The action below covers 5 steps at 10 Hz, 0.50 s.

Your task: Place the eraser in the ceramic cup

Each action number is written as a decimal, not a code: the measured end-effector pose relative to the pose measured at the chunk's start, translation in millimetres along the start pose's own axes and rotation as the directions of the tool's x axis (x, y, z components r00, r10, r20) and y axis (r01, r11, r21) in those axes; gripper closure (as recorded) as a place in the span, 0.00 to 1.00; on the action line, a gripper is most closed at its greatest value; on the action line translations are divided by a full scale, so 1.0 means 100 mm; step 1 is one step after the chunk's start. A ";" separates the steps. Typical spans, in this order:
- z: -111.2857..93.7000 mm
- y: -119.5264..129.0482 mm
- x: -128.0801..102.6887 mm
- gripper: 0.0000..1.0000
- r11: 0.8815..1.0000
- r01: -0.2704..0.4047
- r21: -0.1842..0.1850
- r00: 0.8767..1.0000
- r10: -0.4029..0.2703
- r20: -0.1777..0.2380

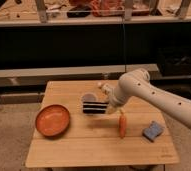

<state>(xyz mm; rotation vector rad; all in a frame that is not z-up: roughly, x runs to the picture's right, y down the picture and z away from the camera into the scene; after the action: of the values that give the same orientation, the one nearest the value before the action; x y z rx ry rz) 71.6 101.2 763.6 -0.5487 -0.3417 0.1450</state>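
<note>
Black, pale-striped flat eraser (95, 108) is held at frame centre by the gripper (107, 106), fingers closed on it, overlapping the small pale ceramic cup (88, 96). Transfer is judged under way; alignment over the rim, then release, is required.

I see the eraser (95, 108) as black, crossed lengthwise by two thin pale stripes. The gripper (107, 106), pale whitish like its arm (154, 97), clasps the eraser's right end just in front of the ceramic cup (89, 97). The cup reads pale whitish-grey, with a darker shaded mouth. The arm is plain white, marked by a few small dark dots along its length. The plate (53, 120) is orange with a deeper red-orange rim. The carrot (122, 125) is orange too, and the sponge (153, 131) is blue. The table (99, 150) is light honey-coloured wood with faint plank lines.
</note>
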 end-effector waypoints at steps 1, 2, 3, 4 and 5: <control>-0.02 -0.01 -0.01 1.00 1.000 -0.009 0.008 1.000 0.009 0.006; -0.07 -0.03 -0.01 1.00 1.000 -0.019 0.018 1.000 0.018 0.011; -0.13 -0.05 0.00 1.00 0.999 -0.030 0.027 0.999 0.030 0.016; -0.17 -0.06 0.02 1.00 0.999 -0.040 0.032 0.999 0.040 0.020; -0.18 -0.07 0.03 1.00 0.999 -0.034 0.032 0.999 0.033 0.022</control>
<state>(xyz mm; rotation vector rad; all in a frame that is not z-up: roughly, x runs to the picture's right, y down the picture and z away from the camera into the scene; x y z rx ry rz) 81.3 87.4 754.1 -0.5217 -0.3505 0.1884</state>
